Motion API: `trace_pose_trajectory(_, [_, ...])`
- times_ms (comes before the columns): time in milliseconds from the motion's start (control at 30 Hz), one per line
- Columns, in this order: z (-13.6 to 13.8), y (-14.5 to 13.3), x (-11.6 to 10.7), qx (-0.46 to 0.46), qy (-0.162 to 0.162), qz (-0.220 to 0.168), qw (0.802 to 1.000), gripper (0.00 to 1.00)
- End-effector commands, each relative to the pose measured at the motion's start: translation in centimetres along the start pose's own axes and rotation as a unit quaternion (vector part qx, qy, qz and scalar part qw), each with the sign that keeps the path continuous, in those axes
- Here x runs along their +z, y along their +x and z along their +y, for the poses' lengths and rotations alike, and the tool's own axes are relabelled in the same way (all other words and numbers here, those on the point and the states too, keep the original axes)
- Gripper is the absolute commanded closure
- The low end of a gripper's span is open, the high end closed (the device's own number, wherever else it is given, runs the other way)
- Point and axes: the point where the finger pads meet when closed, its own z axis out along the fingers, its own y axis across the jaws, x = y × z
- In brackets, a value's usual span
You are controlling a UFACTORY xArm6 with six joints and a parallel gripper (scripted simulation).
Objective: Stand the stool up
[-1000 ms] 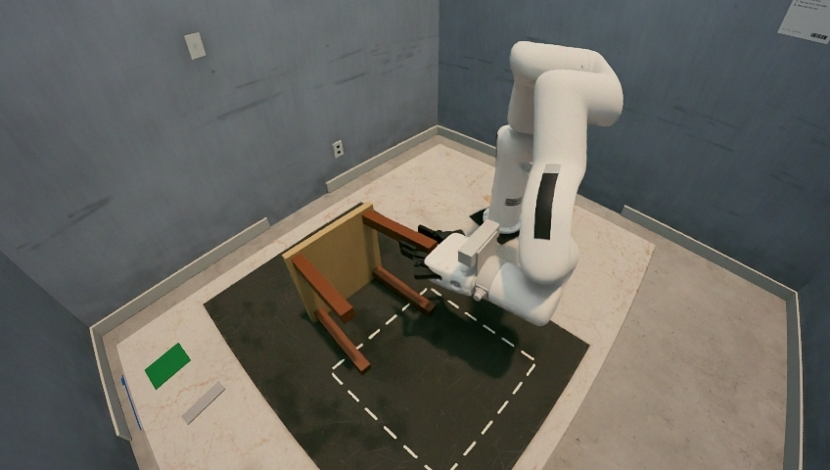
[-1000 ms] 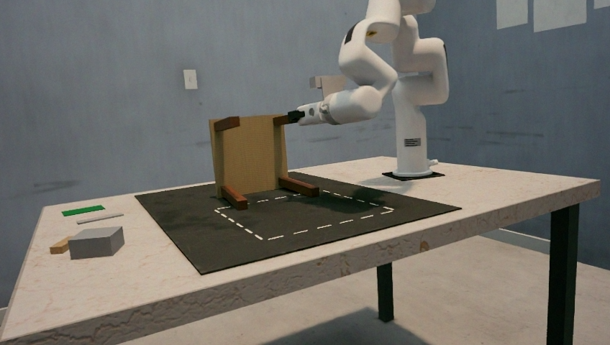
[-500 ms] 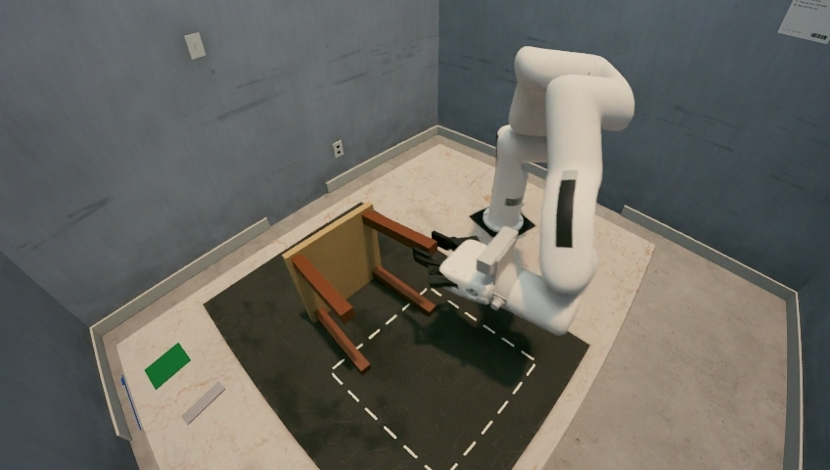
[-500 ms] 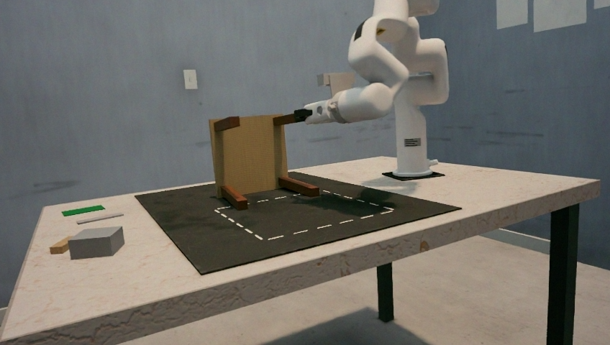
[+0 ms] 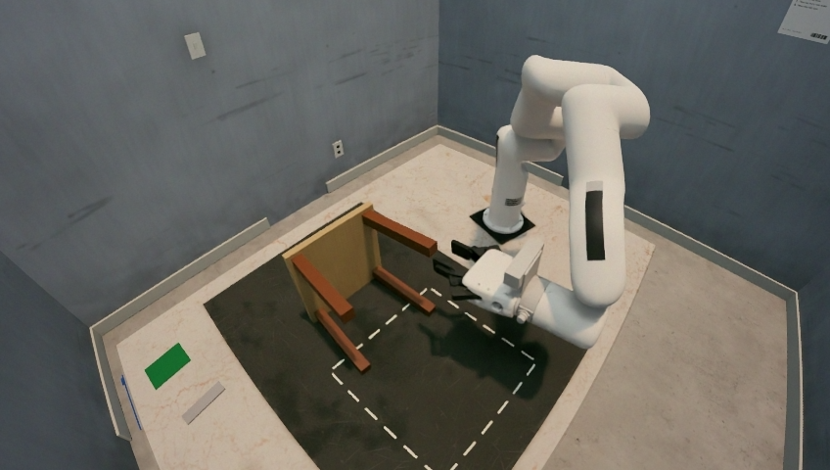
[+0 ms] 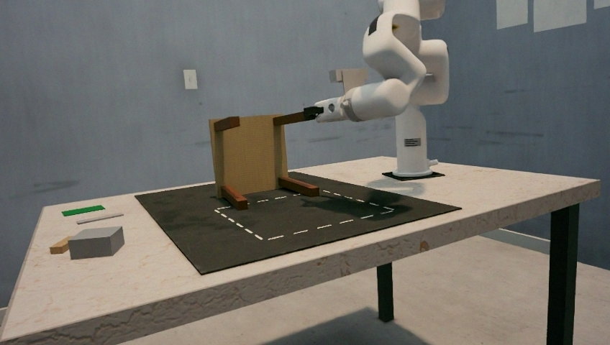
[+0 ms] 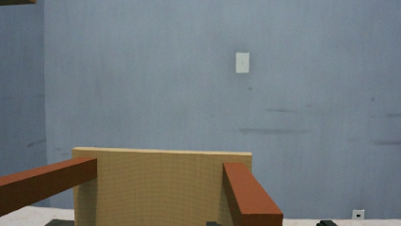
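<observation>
A: What takes up the most room?

B: The table (image 6: pixel 505 187), with a dark mat (image 5: pixel 279 349) over its middle. A dashed rectangle (image 5: pixel 344 387) is marked in white on the mat. The white arm (image 5: pixel 593 192) rises from its base near the far edge and bends down low over the mat.

A: And the stool (image 5: pixel 341 261)?

B: It lies on its side on the mat, the tan seat standing on edge and the four brown legs pointing toward the arm. The two lower legs rest on the mat, and their tips reach across the rectangle's dashed line. The seat itself sits outside the rectangle, on the far side.

A: Where is the gripper (image 5: pixel 451 261)?

B: Level with the upper legs, at the tip of the upper leg (image 6: pixel 290 118) nearest the arm. Its dark jaws stand partly apart; in the exterior view they meet the end of that leg, but whether they grip it cannot be told.

A: Anything smaller?

B: At the table's other end, well apart from the mat: a grey block (image 6: pixel 96 242), a green strip (image 5: pixel 167 364) and a pale grey bar (image 5: pixel 203 402).
</observation>
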Motion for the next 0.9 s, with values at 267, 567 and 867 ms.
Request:
trace_pose_trajectory(267, [-0.1, 0.4, -0.3, 0.002, 0.000, -0.001, 1.000, 0.45])
trace_pose_trajectory(567, [0.0, 3.7, -0.6, 0.002, 0.000, -0.001, 1.000, 0.45])
trace_pose_trajectory(867, [0.0, 6.9, -0.9, 0.002, 0.000, -0.001, 1.000, 0.45])
